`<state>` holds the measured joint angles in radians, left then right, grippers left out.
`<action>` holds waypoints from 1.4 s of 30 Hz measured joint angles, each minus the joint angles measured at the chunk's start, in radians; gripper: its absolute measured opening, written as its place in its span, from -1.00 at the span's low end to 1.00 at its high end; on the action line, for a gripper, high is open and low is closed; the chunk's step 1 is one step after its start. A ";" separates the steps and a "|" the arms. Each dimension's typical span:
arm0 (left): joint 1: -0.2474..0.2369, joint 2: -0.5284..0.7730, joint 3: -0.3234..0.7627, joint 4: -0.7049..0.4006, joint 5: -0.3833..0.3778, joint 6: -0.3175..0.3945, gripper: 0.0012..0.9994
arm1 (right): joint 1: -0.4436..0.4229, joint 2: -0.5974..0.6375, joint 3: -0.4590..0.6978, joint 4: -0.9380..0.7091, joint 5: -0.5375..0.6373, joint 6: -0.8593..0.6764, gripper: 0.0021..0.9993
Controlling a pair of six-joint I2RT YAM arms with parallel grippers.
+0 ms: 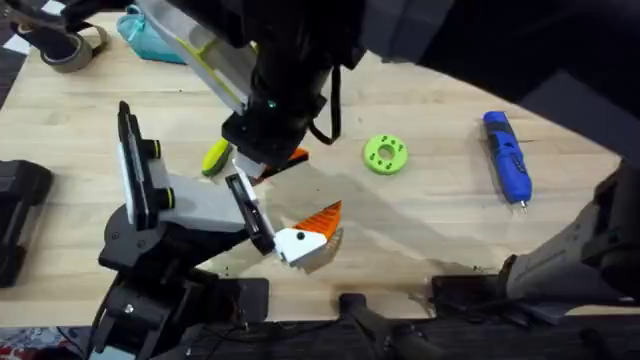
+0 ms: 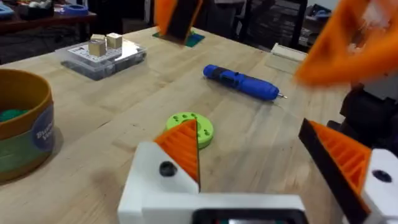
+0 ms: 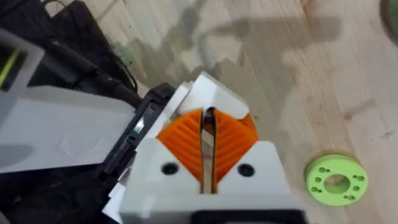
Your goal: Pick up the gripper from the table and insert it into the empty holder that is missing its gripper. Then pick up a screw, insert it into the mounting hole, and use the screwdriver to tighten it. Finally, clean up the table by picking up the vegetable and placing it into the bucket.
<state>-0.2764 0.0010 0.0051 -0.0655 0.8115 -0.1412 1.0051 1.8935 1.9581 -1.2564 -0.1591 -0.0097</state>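
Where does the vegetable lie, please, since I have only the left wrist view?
Observer: In the overhead view, the vegetable lies on the table between the white fixture and the right gripper.
Operator: Thank you. How does that gripper stand relative to the holder?
Observer: Overhead, it hangs just past the holder, toward the table's far side.

Open table [image 1: 430, 215] (green disc [image 1: 385, 154] aside) beside screwdriver [image 1: 507, 157].
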 joint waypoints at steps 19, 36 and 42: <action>0.000 0.000 0.000 0.001 -0.011 -0.005 0.98 | -0.024 -0.004 -0.003 -0.007 0.051 -0.002 1.00; 0.000 0.000 0.000 0.002 -0.011 0.006 0.97 | -0.058 -0.264 -0.003 -0.084 0.020 -0.012 1.00; 0.000 0.000 0.000 0.002 -0.011 0.006 0.97 | -0.057 -0.260 -0.003 -0.086 0.019 -0.023 1.00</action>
